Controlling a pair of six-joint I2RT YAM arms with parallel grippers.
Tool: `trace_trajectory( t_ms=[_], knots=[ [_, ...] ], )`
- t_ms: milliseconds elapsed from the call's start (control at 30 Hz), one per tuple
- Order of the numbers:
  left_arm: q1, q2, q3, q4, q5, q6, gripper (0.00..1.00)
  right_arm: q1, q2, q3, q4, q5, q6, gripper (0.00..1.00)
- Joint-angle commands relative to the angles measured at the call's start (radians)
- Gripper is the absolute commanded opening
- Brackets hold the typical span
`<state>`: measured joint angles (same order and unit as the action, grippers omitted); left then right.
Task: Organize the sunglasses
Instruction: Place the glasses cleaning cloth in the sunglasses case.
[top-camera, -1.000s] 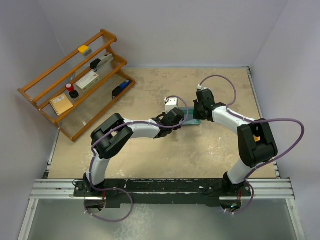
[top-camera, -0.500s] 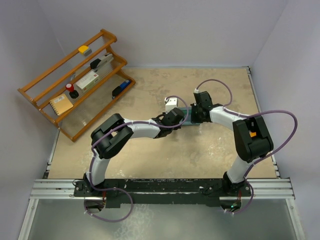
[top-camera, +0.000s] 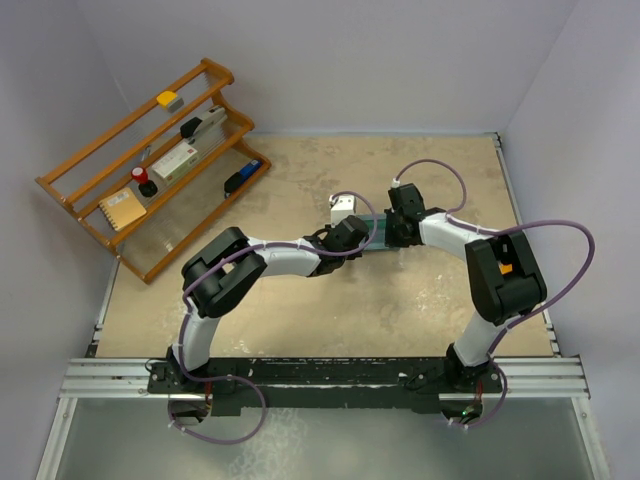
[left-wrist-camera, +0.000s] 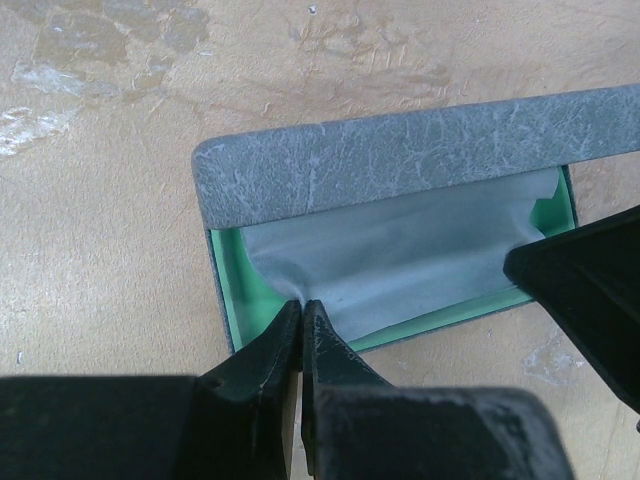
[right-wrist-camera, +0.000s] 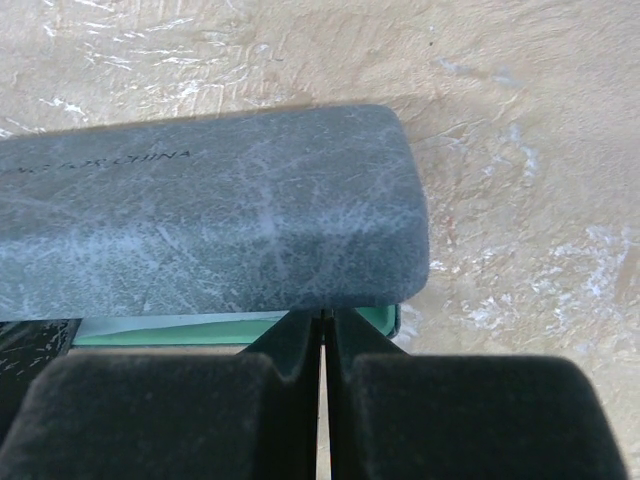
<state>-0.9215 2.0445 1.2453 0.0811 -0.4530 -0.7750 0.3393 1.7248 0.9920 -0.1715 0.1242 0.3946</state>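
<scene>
Top external view is showing the sunglasses case (top-camera: 376, 238) lying near the middle of the table (top-camera: 420, 300), and both arms are meeting over it and covering most of it. A wooden rack (top-camera: 105, 150) is standing well apart at the far left, carrying a stapler (top-camera: 203, 127), an orange notebook (top-camera: 122, 209) and some smaller things.

Left wrist view is showing the case open, with its grey lid (left-wrist-camera: 400, 150) on the far side and a pale cloth (left-wrist-camera: 400, 250) lying in the green inside. The left gripper (left-wrist-camera: 301, 305) is closed, its tips meeting at the cloth's near corner; whether it is pinching the cloth is not clear.

From the right wrist, the lid is hiding the inside. The right gripper (right-wrist-camera: 322, 318) is closed too, its tips touching the green rim just under the lid.
</scene>
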Motion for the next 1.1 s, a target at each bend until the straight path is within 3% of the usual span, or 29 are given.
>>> trace_trajectory(
  t_ms=[0,200,533,867,1067],
  knots=[
    [-0.004,0.001,0.011,-0.006,-0.001,-0.004,0.0,-0.005,-0.004,0.023,-0.036,0.065,0.013,0.0],
    [-0.004,-0.005,0.009,-0.009,-0.004,-0.001,0.0,-0.005,0.008,0.021,-0.025,0.048,0.012,0.0],
    [-0.004,-0.069,0.026,-0.058,-0.07,0.038,0.25,-0.005,0.012,0.019,-0.02,0.04,0.015,0.0],
    [-0.004,-0.086,0.071,-0.078,-0.084,0.064,0.26,-0.006,0.008,0.016,-0.017,0.04,0.013,0.0],
    [-0.003,-0.056,0.081,-0.015,-0.036,0.058,0.14,-0.005,0.01,0.016,-0.014,0.032,0.015,0.0]
  ],
)
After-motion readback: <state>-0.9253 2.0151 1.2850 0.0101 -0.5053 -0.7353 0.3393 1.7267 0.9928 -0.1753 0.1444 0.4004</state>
